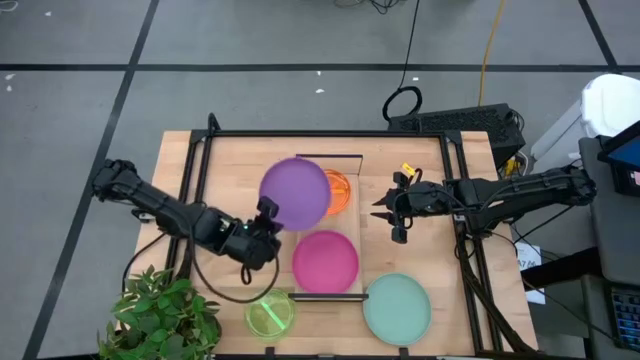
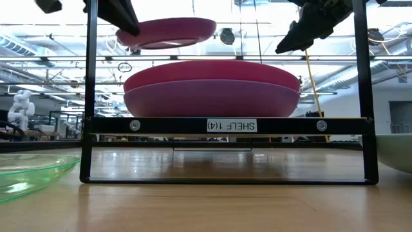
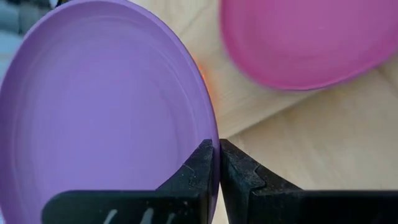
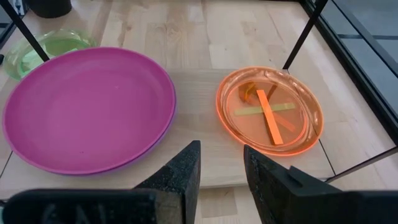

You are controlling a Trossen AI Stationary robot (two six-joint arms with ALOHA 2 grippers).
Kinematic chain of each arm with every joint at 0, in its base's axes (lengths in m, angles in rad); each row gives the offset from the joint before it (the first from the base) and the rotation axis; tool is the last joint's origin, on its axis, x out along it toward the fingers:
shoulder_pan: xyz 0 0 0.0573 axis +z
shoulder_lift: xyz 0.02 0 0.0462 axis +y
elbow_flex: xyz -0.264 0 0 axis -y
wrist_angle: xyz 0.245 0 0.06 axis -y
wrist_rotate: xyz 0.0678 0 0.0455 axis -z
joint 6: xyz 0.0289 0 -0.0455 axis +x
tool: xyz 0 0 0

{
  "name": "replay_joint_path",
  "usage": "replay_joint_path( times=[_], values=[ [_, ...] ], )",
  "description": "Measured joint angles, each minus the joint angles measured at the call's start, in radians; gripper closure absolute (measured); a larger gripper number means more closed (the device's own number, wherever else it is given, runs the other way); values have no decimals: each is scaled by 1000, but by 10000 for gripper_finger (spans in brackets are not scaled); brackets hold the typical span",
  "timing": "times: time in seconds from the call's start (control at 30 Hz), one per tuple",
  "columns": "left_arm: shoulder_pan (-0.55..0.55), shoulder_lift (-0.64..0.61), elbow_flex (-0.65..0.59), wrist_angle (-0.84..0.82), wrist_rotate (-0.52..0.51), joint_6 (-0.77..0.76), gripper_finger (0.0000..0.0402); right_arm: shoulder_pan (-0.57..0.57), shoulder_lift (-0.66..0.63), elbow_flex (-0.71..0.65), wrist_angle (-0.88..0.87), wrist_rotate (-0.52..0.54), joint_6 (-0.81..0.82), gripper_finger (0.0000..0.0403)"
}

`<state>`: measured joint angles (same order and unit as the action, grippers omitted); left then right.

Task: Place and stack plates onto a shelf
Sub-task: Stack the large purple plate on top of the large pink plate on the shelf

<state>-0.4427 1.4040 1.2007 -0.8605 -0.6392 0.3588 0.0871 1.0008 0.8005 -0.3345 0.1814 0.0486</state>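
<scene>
Over the shelf (image 1: 345, 225), level purple plate (image 1: 295, 193)

The purple plate (image 1: 295, 193) is covering most of the orange plate (image 1: 339, 188) from above. In the low view the frame's top is cutting off both arms, and the edges are clipping the green plate (image 2: 29, 171) and the teal plate (image 2: 398, 150).
</scene>
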Motion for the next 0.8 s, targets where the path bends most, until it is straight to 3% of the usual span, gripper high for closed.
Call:
replay_joint_path(
  times=[0.13,0.5,0.8],
  values=[
    [-41,0,0,1,64,78,379,0,0,0,0,0,0,298],
    [-75,0,0,93,389,446,378,0,0,0,19,2,0,298],
    [-22,52,0,168,463,587,378,0,0,0,16,3,0,298]
  ],
)
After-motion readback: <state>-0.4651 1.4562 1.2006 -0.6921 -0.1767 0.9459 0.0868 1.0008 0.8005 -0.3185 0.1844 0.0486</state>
